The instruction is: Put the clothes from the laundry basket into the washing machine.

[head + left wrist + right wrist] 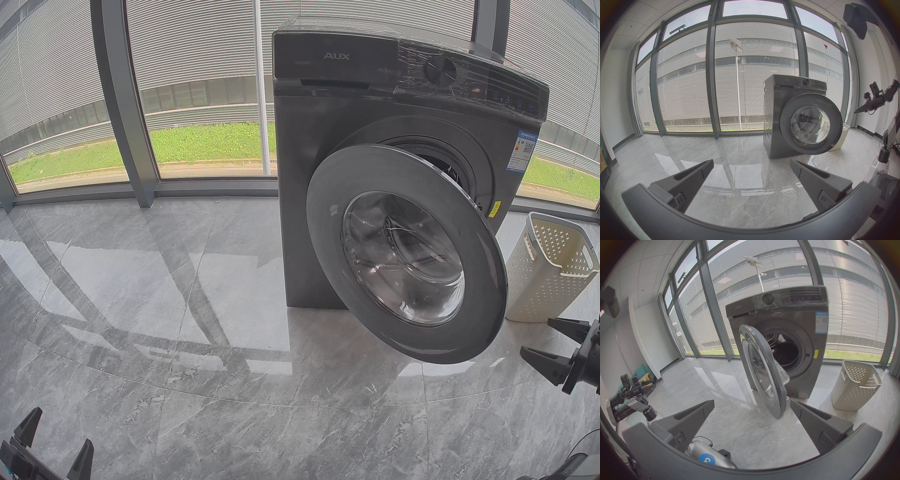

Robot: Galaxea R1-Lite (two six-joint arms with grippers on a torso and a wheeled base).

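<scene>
Two things matter here: the washer (300, 206) and the basket (550, 269). Washer: dark grey front-loader, upright on the glossy grey floor (156, 300) before the tall windows (200, 94), control strip and a round knob (440, 70) along the top, a sticker on the right of its front. Its round door (406, 256), grey ring around a glass porthole, is swung wide on the left hinge. From my head it covers the lower left of the opening; from my right wrist it stands nearly edge-on, glass bulge turned toward the drum. The opening faces me. The drum behind it is dark, and I cannot tell what lies inside. Basket: cream plastic, perforated walls, narrowing toward the base, handle slots at the rim. It stands upright on the floor just beside the washer's right side, long axis vertical, mouth pointing up. Its inside bottom is hidden from me. My right gripper (539, 337) hangs low near the basket on my side of it, apart from it, fingers spread, nothing between them. My left gripper (59, 431) sits low over the floor, well apart from the washer, fingers likewise spread and holding nothing.
</scene>
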